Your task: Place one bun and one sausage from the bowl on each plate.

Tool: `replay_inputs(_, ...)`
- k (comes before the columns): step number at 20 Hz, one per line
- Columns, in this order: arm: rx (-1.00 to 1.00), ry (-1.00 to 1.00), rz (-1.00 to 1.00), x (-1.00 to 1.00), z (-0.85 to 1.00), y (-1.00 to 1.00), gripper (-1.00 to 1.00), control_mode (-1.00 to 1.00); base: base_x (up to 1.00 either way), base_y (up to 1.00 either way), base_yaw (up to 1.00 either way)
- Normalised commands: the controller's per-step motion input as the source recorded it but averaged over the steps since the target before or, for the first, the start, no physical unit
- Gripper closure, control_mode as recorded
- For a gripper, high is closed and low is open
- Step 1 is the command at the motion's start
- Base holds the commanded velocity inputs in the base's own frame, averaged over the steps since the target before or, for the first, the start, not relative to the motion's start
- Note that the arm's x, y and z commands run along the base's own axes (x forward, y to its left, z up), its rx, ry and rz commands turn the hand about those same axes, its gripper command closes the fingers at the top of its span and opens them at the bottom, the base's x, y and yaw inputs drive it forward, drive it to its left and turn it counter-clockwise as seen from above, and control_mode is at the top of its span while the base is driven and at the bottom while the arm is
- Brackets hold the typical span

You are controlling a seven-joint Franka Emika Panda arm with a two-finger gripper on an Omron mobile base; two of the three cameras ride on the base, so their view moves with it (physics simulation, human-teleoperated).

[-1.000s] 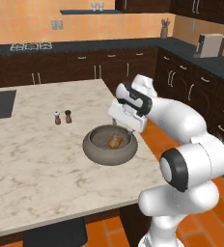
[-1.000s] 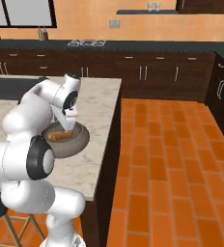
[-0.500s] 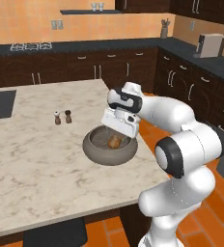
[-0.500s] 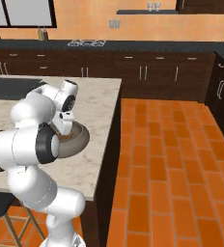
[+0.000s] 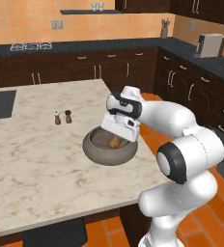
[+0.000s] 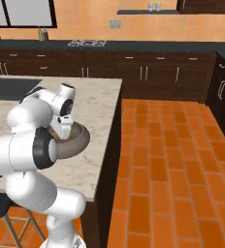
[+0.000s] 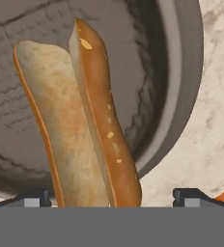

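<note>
On the left side the marble counter (image 5: 32,159) has much free surface; a dark inset panel (image 5: 0,103) lies at its far left edge, and two small shakers (image 5: 62,117) stand close together, well apart from the bowl. The near edge of the counter runs in front of the bowl with a wide bare strip between them.

The bowl (image 5: 97,153) sits near the right edge of the counter, and past that edge the orange tile floor (image 6: 172,160) is open up to the dark cabinets (image 6: 148,72) at the far wall. In the right base view the bowl (image 6: 78,140) is partly hidden behind the white arm.

The gripper (image 5: 118,129) hangs low over the bowl, at its far right part, and its jaws stand wide open with a bun between them. In the hand view the two finger tips (image 7: 34,197) are at the bottom, far apart on both sides of a split bun (image 7: 70,130). This bun lies inside the bowl on the grey floor, pale on the cut side and brown on the crust, and it reaches toward the thick rim (image 7: 181,91). From the left base view a brown piece (image 5: 115,142) shows in the bowl just under the hand; I cannot tell what else is in there
</note>
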Motion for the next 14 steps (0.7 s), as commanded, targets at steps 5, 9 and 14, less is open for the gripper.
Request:
replay_inputs(5, -0.06, 0.00, 0.00, 0.62, -0.18, 0.00, -1.00, -1.00, 0.00, 0.00, 0.00)
replay_inputs(9, -0.12, 0.00, 0.00, 0.09, -0.39, 0.11, -1.00, -1.00, 0.00, 0.00, 0.00)
replay_inputs(14, -0.15, 0.00, 0.00, 0.00, -0.36, 0.35, 1.00, -1.00, 0.00, 0.00, 0.00)
